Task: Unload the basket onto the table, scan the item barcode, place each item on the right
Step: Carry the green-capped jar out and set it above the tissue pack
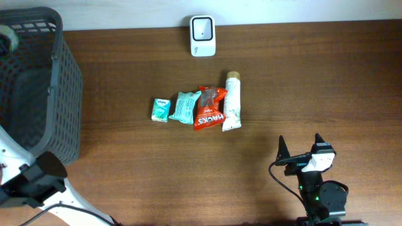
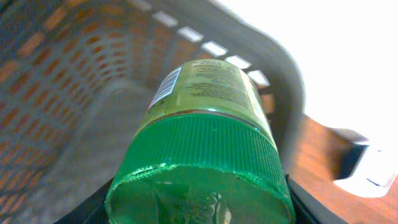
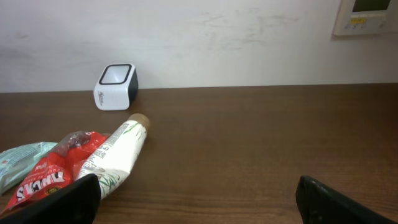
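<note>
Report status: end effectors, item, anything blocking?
Left end effector shut on green-capped bottle, at basket. Right end effector open, empty. Nothing blocking scanner.

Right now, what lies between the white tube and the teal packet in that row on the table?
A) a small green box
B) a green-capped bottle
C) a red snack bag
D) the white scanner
C: seen from overhead, the red snack bag lies in the row with the teal packet on one side and the white tube on the other.
</note>
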### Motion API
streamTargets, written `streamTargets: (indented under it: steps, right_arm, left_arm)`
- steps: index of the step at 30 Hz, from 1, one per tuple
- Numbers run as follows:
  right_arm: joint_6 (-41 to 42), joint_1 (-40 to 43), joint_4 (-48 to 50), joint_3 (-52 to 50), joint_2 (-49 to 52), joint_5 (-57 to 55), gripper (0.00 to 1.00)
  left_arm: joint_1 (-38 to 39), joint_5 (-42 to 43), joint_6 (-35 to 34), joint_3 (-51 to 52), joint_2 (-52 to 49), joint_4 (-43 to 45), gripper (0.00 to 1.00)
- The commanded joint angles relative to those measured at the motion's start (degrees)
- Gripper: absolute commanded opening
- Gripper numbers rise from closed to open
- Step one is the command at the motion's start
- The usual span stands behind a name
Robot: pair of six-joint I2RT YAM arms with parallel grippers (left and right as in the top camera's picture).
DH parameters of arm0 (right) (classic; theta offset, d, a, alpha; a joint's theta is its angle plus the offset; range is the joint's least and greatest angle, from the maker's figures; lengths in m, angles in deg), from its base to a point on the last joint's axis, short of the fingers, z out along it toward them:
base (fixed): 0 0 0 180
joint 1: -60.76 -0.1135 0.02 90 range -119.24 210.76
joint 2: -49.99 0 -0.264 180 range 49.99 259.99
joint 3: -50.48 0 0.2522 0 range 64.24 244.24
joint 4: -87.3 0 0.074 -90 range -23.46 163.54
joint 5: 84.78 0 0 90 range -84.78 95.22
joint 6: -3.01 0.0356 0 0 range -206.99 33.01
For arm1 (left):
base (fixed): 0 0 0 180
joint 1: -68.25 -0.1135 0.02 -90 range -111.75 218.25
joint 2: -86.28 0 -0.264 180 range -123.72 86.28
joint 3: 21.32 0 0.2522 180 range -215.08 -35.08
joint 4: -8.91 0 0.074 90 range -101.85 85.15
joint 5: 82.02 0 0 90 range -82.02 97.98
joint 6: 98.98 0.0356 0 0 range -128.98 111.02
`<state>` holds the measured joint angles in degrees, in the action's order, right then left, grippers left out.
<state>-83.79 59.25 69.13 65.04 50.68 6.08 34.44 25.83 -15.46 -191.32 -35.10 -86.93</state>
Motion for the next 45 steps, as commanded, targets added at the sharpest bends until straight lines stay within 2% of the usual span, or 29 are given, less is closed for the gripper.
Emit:
streamTargets:
  steps: [1, 3, 5, 6, 9, 12, 14, 17, 19, 20, 24, 31, 34, 45]
  right_arm:
    - [0.20, 0.26, -0.09, -0.48, -0.28, -0.50, 0.99]
    - [0.20, 0.26, -0.09, -0.48, -0.28, -0.50, 0.98]
    - [0.20, 0.26, -0.09, -0.48, -0.28, -0.52, 0.99]
    - [0.20, 0.26, -0.09, -0.48, -0.28, -0.50, 0.99]
    - [0.20, 0.26, -0.09, -0.48, -0.28, -0.50, 0.98]
    - [0.20, 0.26, -0.09, -0.48, -0.28, -0.50, 0.99]
    - [0.20, 0.26, -0.09, -0.48, -0.28, -0.50, 0.99]
    - [0.20, 0.26, -0.09, -0.48, -0.28, -0.50, 0.99]
    - [0.20, 0.26, -0.09, -0.48, -0.28, -0.50, 0.98]
    - [0.20, 0.26, -0.09, -0.48, -0.28, -0.52, 0.99]
    - [0.20, 0.26, -0.09, -0.48, -0.28, -0.50, 0.99]
    - [0.20, 0.26, -0.09, -0.48, -0.28, -0.50, 0.99]
    - [0.20, 0.26, -0.09, -0.48, -0.28, -0.50, 0.99]
    - [0.20, 0.26, -0.09, -0.48, -0.28, -0.50, 0.98]
  left_arm:
    - [0.26, 17.99, 0.07, -2.23, 6.71, 2.62, 0.33]
    - [2.25, 28.22, -1.46, -2.23, 8.37, 3.93, 0.33]
    - [4.76, 32.48, -1.81, -2.23, 8.72, 4.04, 0.33]
    - [7.15, 34.12, -1.81, -2.23, 8.70, 3.87, 0.33]
    - [15.28, 32.09, -1.79, -2.21, 8.70, 3.37, 0.35]
    - [23.17, 18.62, -1.75, -2.05, 8.68, 1.25, 0.35]
    - [30.14, 3.21, -1.75, -2.03, 8.22, -1.77, 0.34]
    - [37.13, -11.96, -1.77, -1.55, 6.51, -4.85, 0.34]
    - [40.92, -19.76, -1.79, -0.07, 4.52, -6.56, 0.36]
    - [42.16, -20.98, -1.79, 0.76, 3.23, -6.80, 0.37]
    - [44.28, -21.33, -1.81, 4.48, -3.23, -6.56, 0.37]
    - [44.30, -20.06, -1.86, 4.52, -15.28, -7.15, 0.38]
    - [44.57, -14.49, -1.84, 4.52, -19.76, -7.19, 0.38]
    - [47.10, -14.75, -1.81, 5.27, -26.77, -8.61, 0.44]
